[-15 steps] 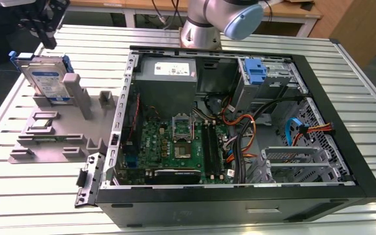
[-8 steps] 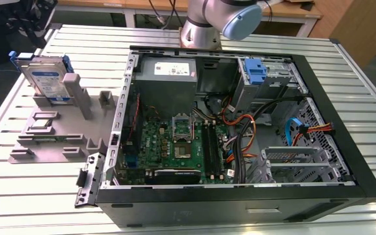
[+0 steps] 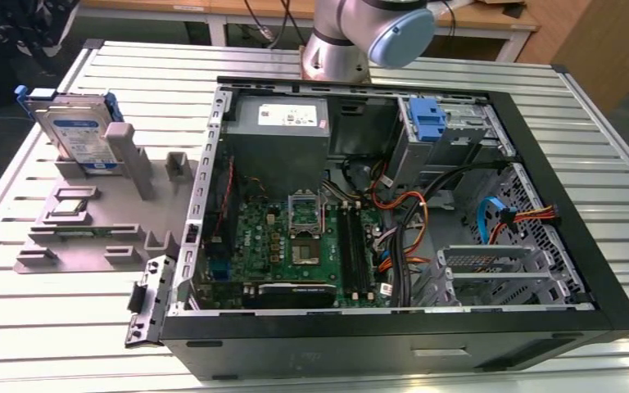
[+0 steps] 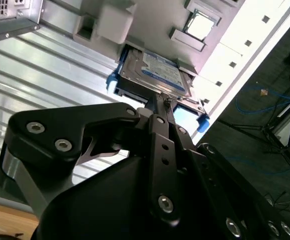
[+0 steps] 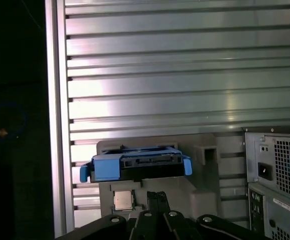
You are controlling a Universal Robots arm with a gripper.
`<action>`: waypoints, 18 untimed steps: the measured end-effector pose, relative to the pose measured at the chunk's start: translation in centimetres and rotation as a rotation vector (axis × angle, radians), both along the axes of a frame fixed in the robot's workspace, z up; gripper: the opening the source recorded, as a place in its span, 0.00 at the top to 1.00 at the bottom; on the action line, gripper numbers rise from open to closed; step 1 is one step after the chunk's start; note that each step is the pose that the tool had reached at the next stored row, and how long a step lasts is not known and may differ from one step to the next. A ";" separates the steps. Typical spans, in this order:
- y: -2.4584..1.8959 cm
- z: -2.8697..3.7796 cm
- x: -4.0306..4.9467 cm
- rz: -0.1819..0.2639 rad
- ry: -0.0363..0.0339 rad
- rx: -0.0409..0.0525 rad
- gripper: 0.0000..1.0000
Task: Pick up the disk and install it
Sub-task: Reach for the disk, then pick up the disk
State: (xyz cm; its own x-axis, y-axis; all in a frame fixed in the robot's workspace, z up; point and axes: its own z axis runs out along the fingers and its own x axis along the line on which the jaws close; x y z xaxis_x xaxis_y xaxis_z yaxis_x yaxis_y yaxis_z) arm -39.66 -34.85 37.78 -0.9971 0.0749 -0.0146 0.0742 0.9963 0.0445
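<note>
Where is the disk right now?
The disk stands upright in the grey holder on the slatted table, at the exterior view's left, beside the open computer case.

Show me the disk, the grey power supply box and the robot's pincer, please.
the disk [image 3: 83,135], exterior view: on its blue-and-white label.
the power supply box [image 3: 276,143], exterior view: on its grey side, below the sticker.
the pincer [image 5: 157,196], first wrist view: between its fingertips.

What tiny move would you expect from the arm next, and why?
Probably opening the gripper, I'd judge. It looks shut and empty, just short of the disk, which stands on edge in the grey holder, outside the computer case. Shut, it could not straddle the disk.
</note>
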 end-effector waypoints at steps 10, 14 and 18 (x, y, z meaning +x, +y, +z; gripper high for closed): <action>0.34 -0.27 -1.79 0.008 0.0003 0.0003 0.90; 0.34 -0.27 -1.79 0.008 0.0004 0.0003 0.90; 0.34 -0.27 -1.79 0.008 0.0004 0.0003 0.90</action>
